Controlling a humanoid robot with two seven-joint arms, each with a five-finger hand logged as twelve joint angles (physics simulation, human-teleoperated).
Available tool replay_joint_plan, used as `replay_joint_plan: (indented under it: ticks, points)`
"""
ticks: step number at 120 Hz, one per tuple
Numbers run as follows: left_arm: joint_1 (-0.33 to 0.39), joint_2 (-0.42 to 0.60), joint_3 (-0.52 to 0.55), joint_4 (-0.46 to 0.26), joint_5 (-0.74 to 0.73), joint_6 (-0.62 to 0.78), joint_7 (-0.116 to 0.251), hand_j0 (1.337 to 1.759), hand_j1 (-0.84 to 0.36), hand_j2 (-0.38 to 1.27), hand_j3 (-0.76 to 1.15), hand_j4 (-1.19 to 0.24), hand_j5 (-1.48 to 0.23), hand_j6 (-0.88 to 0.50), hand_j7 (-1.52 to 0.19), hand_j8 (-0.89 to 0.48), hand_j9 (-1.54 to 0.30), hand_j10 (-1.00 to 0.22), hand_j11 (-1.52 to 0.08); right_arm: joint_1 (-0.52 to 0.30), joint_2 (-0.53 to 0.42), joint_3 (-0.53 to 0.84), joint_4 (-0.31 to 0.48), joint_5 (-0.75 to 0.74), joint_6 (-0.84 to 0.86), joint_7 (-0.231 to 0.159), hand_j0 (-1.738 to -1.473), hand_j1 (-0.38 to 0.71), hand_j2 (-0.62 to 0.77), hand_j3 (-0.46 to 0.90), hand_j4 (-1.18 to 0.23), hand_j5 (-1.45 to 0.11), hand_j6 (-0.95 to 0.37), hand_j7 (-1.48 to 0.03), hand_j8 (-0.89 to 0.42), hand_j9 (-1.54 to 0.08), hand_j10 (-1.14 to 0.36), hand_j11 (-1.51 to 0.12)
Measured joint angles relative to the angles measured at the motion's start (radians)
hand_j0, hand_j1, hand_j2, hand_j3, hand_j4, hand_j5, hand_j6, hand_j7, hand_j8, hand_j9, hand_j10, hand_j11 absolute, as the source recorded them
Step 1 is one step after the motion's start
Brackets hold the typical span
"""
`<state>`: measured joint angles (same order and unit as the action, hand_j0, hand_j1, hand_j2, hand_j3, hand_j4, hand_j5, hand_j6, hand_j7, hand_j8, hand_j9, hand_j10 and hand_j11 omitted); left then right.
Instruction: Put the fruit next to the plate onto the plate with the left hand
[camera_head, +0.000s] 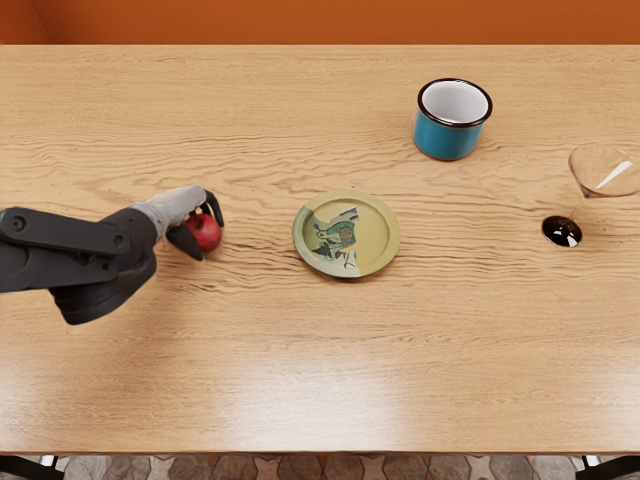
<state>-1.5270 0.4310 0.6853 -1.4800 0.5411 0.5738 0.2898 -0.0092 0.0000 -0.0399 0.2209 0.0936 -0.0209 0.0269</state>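
Finished in matte dark grey along the arm (70, 255). Built from bulky, rounded links, topped by a flat bar with round pivot caps. Fitted with a light grey wrist sleeve (165, 210). Terminated by a robot hand (192, 222) with black fingers (214, 206).

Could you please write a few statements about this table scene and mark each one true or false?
1. The red fruit already lies on the plate. False: it is to the left of the plate and apart from it.
2. The left hand has its fingers curled around the red fruit. True.
3. The blue mug stands upright, beyond the plate and to its right. True.
4. The stemmed glass stands between the fruit and the plate. False: it is far to the right of the plate.
5. The right arm reaches over the mug. False: no right arm is in view.
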Motion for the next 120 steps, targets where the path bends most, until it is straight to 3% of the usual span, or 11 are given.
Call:
replay_joint_plan:
  ticks: [30, 43, 47, 64, 65, 77, 84, 120]
  points:
    - [-0.105, -0.020, 0.000, 0.003, -0.013, 0.000, 0.000, 1.652, -0.30, 0.21, 0.00, -0.48, -0.98, -0.30, -0.96, -0.37, -0.94, -0.69, -0.95, 0.000, 0.000, 0.000, 0.000, 0.000, 0.000, 0.000, -1.658, -0.31, -0.01, 0.00, -0.03, -0.04, -0.03, -0.04, -0.03, -0.04, -0.03, -0.04]
    - [-0.151, -0.079, 0.001, 0.009, -0.032, 0.000, 0.000, 1.652, -0.31, 0.24, 0.00, -0.49, -0.98, -0.29, -0.96, -0.38, -0.95, -0.70, -0.95, 0.000, 0.000, 0.000, 0.000, 0.000, 0.000, 0.000, -1.658, -0.31, -0.01, 0.00, -0.03, -0.04, -0.03, -0.04, -0.03, -0.04, -0.03, -0.04]
    - [-0.164, -0.098, 0.001, 0.014, -0.038, -0.001, 0.001, 1.651, -0.28, 0.15, 0.00, -0.49, -0.99, -0.30, -0.97, -0.37, -0.95, -0.69, -0.96, 0.000, 0.000, 0.000, 0.000, 0.000, 0.000, 0.000, -1.658, -0.31, -0.01, 0.00, -0.03, -0.04, -0.03, -0.04, -0.03, -0.04, -0.03, -0.04]
    - [-0.197, -0.189, 0.002, 0.038, -0.064, -0.001, 0.000, 1.653, -0.29, 0.32, 0.00, -0.51, -0.98, -0.30, -0.98, -0.37, -0.95, -0.70, -0.95, 0.000, 0.000, 0.000, 0.000, 0.000, 0.000, 0.000, -1.658, -0.31, -0.01, 0.00, -0.03, -0.04, -0.03, -0.04, -0.03, -0.04, -0.03, -0.04]
    - [-0.200, -0.194, 0.002, 0.039, -0.066, -0.001, 0.000, 1.653, -0.28, 0.28, 0.00, -0.51, -0.98, -0.31, -0.98, -0.38, -0.95, -0.70, -0.95, 0.000, 0.000, 0.000, 0.000, 0.000, 0.000, 0.000, -1.658, -0.31, -0.01, 0.00, -0.03, -0.04, -0.03, -0.04, -0.03, -0.04, -0.03, -0.04]
    - [-0.227, -0.277, 0.005, 0.064, -0.090, -0.001, 0.000, 1.654, -0.27, 0.34, 0.00, -0.56, -0.98, -0.35, -0.97, -0.42, -0.95, -0.70, -0.95, 0.000, 0.000, 0.000, 0.000, 0.000, 0.000, 0.000, -1.658, -0.31, -0.01, 0.00, -0.03, -0.04, -0.03, -0.04, -0.03, -0.04, -0.03, -0.04]
    - [-0.235, -0.308, 0.007, 0.077, -0.104, -0.002, -0.001, 1.654, -0.27, 0.40, 0.00, -0.57, -0.99, -0.35, -0.98, -0.42, -0.95, -0.70, -0.95, 0.000, 0.000, 0.000, 0.000, 0.000, 0.000, 0.000, -1.658, -0.31, -0.01, 0.00, -0.03, -0.04, -0.03, -0.04, -0.03, -0.04, -0.03, -0.04]
    - [-0.222, -0.390, 0.008, 0.125, -0.127, -0.003, -0.003, 1.653, -0.19, 0.30, 0.00, -0.61, -0.97, -0.39, -0.97, -0.50, -0.95, -0.70, -0.95, 0.000, 0.000, 0.000, 0.000, 0.000, 0.000, 0.000, -1.658, -0.31, -0.01, 0.00, -0.03, -0.04, -0.03, -0.04, -0.03, -0.04, -0.03, -0.04]
